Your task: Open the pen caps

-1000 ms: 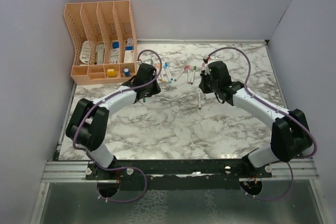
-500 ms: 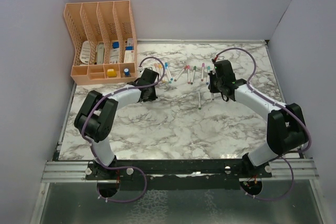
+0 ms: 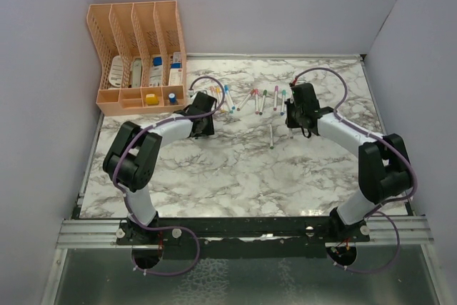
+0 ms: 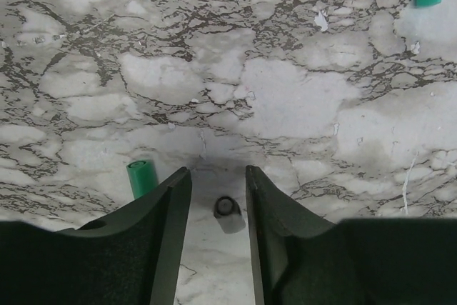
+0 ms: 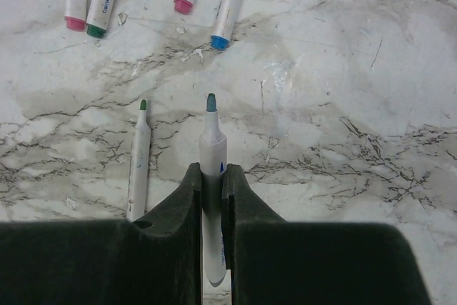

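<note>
The marble tabletop is the biggest thing here. A peach plastic organizer stands at its far left corner, with small things in its slots.

Both arms reach toward the far edge. The left tool is low over the tabletop, to the left of the middle. Its jaws stand apart and hold nothing. The right tool is to the right of the middle. Its jaws are squeezed tight on a white pen. This pen has no cap, and its blue-green tip points away from the tool.

A row of capped pens lies near the far edge, between the two tools. In the right wrist view, their ends are pink, green, pink and blue.

One more bare pen lies flat on the tabletop, just beside the held one, on its left. Its tip is green.

Two loose caps lie by the left tool. A green cap lies on the tabletop just outside the left jaw. A pale cap lies between the two jaws, closer to the right one, with its dark open end facing up.
</note>
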